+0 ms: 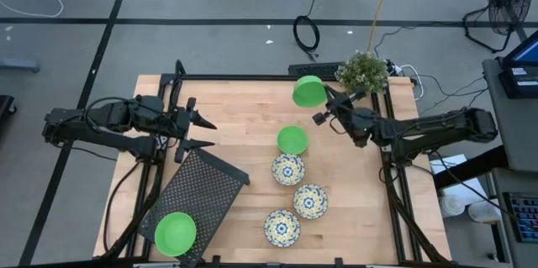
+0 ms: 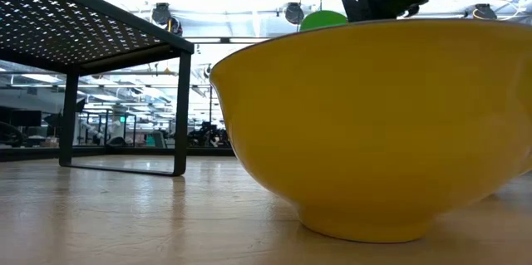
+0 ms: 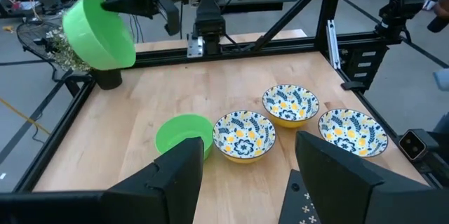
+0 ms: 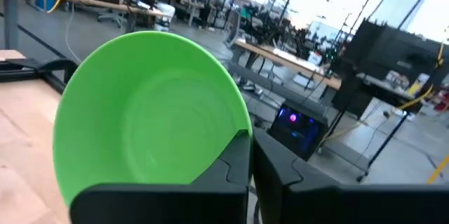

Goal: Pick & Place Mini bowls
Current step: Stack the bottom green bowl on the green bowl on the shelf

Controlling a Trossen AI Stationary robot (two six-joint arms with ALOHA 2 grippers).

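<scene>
My right gripper (image 1: 323, 98) is shut on a green mini bowl (image 1: 308, 91) above the table's far side, near the potted plant. A second green bowl (image 1: 292, 140) stands on the table, with three blue-and-yellow patterned bowls (image 1: 287, 169) (image 1: 309, 201) (image 1: 282, 227) in a row toward the near edge. A third green bowl (image 1: 175, 233) sits on the near corner of the black mesh tray (image 1: 202, 186). My left gripper (image 1: 200, 133) hovers open at the table's left, holding nothing. My right gripper pinches the green bowl's rim (image 4: 240, 137) between its two fingers, one finger (image 4: 231, 171) on the inner side and the other behind the wall. The fingers come about level from the table's right side. The bowl is tipped on its side, lifted clear of the table (image 3: 98, 31).
A potted plant (image 1: 363, 70) stands at the far right corner, close to the held bowl. The mesh tray stands raised on legs (image 2: 181, 107) at the near left. A black frame rail (image 1: 252, 77) runs along the table's far edge. Bare wood (image 1: 244, 117) lies between the two arms.
</scene>
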